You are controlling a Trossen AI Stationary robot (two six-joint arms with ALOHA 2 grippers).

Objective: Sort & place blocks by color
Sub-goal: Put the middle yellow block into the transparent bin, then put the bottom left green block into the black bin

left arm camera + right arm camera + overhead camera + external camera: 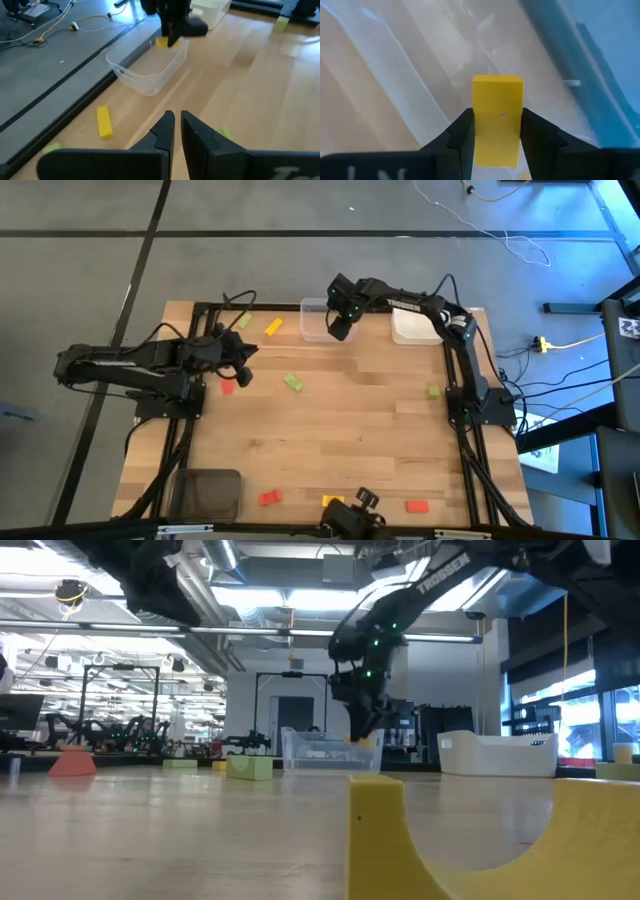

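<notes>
The right gripper (338, 328) hangs over the clear bin (313, 320) at about twelve o'clock on the table (350, 430), its fingers (462, 135) clamped on the two long sides of a yellow block (497, 120) that lies level between them, just above the bin's rim. The left gripper (177, 131) waits near nine o'clock with its fingers pressed almost together and nothing between them. Another yellow block (273, 327) lies just left of the clear bin, a red block (228, 387) sits near the left gripper, and a green block (293, 383) lies near the middle. More red and yellow ones sit along the six o'clock edge, and a white bin (415, 326) stands toward one o'clock. The blocks look small, rigid and light, with smooth faces that could slip, so a squeeze across the narrow width, centred along the length, seems the safest hold.
</notes>
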